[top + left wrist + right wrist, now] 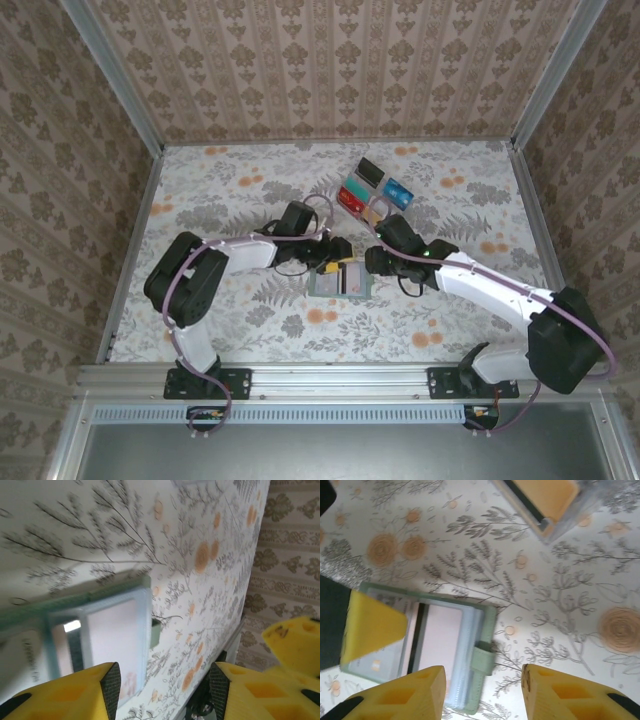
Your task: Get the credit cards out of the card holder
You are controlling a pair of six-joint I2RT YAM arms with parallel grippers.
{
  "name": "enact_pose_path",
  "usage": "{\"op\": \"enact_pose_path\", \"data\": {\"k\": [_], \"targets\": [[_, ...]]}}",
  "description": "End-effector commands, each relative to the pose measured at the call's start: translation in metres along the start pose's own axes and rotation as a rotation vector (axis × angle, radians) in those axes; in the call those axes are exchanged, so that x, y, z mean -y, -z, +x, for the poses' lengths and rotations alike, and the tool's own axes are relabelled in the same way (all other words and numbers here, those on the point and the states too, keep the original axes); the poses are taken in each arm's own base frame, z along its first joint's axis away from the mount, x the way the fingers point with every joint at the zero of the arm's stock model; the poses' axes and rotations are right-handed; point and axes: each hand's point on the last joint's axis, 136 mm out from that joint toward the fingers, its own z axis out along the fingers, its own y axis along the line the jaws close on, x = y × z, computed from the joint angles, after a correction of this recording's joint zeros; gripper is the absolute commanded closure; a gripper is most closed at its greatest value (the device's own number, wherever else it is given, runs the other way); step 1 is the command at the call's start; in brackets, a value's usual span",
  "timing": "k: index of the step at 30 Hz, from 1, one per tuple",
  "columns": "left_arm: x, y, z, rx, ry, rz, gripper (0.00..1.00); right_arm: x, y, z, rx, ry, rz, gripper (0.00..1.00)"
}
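Card holder point(340, 281) lies open mid-table, with free room left, right and near; credit cards point(374, 190) cluster just beyond its far edge. Floral table point(220, 190), patterned walls around. At its far side the left gripper point(165, 690) and right gripper point(484, 690) hover, jaws parted, gripping nothing.

I'm counting one card holder point(325, 285) near the centre with one pinkish card point(442, 640) showing inside. I'm making out about five credit cards point(398, 189) clustered farther right.
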Motion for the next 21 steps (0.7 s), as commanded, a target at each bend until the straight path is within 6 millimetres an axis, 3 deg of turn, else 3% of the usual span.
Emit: {"op": "enact_pose_path", "data": {"k": [1, 6, 9, 21], "targets": [[-0.015, 0.011, -0.001, 0.024, 0.023, -0.062, 0.51, -0.021, -0.018, 0.015, -0.097, -0.008, -0.101, 0.6], [-0.031, 0.013, 0.007, -0.008, 0.047, -0.152, 0.58, -0.037, -0.04, 0.025, -0.18, -0.037, -0.156, 0.71], [-0.031, 0.01, 0.009, -0.027, 0.063, -0.169, 0.59, -0.038, -0.05, 0.03, -0.216, -0.042, -0.149, 0.79], [-0.039, 0.0, 0.008, -0.045, 0.091, -0.207, 0.6, -0.034, -0.077, 0.05, -0.31, -0.054, -0.108, 0.82]]}}
